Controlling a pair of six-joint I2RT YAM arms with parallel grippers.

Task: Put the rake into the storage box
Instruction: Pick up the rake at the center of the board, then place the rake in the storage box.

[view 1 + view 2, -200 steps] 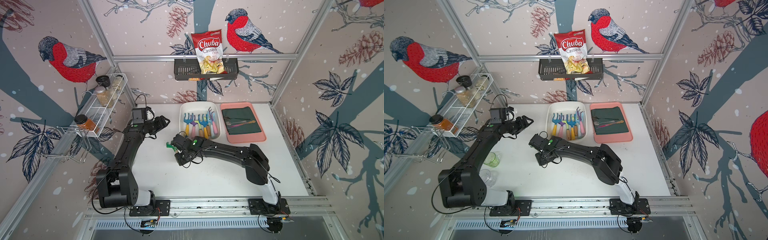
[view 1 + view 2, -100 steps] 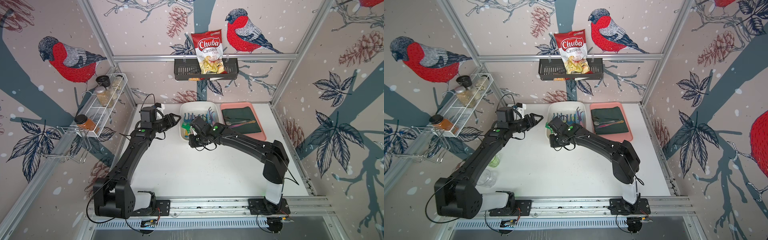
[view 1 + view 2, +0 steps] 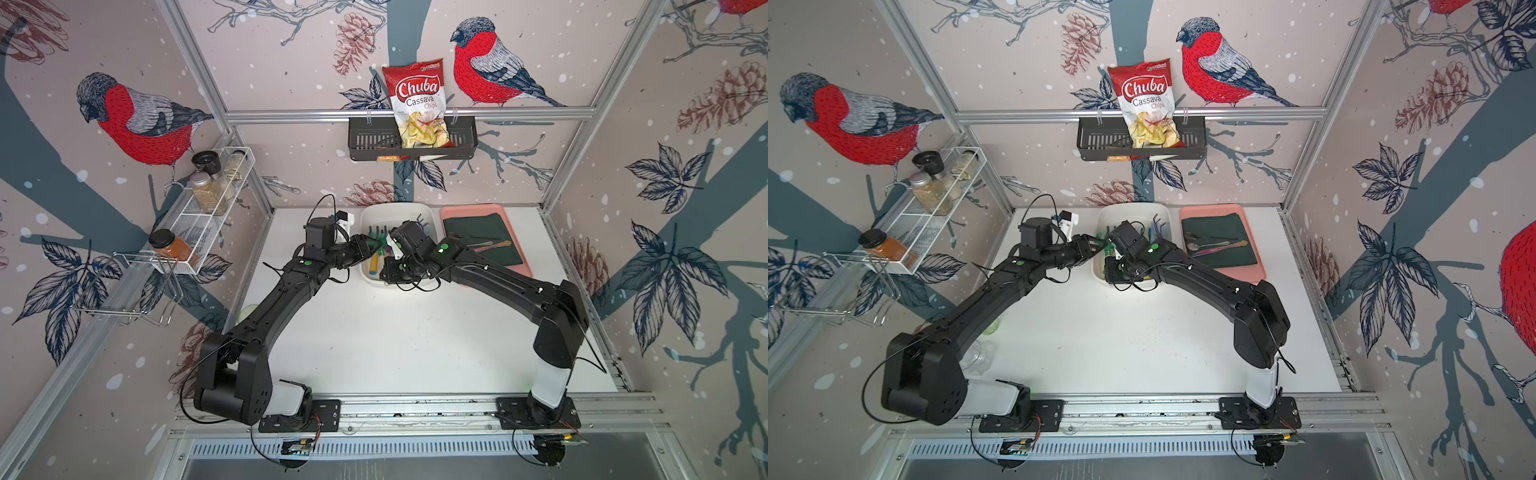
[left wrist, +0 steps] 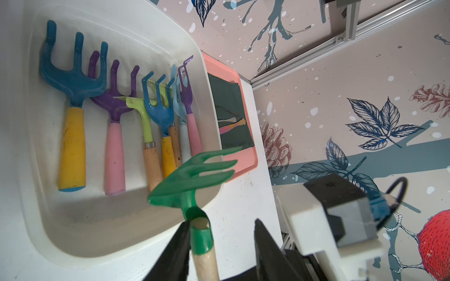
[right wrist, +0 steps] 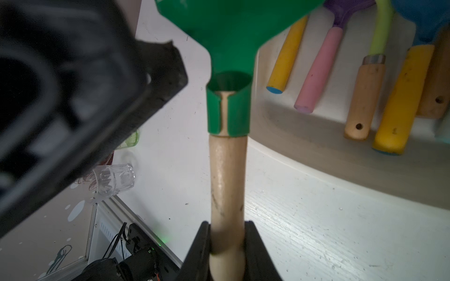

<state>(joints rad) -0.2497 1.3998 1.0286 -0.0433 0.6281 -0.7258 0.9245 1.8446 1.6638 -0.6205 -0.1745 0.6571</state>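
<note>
The rake (image 4: 194, 170) has a green forked head and a pale wooden handle (image 5: 227, 182). My right gripper (image 5: 227, 225) is shut on that handle and holds the rake over the near left corner of the storage box (image 4: 97, 219), a shallow white tub. My left gripper (image 4: 221, 222) is open around the rake's green collar. One finger (image 4: 180, 238) is close to the collar and the other stands well apart. In both top views the two grippers meet at the box's left rim (image 3: 365, 249) (image 3: 1098, 253). The rake shows there only as a green sliver (image 3: 1106, 247).
Several coloured hand tools (image 4: 114, 136) lie side by side in the box. A pink tray (image 3: 515, 270) with dark cloth and spoons sits to its right. A clear glass (image 5: 114, 180) and a green cup (image 5: 131, 141) stand near the left edge. A black basket (image 3: 365, 141) hangs on the back wall.
My right arm has carried the rake from mid-table up to the box's near left corner. My left arm has swung in beside it, and its jaws have narrowed around the rake's collar.
</note>
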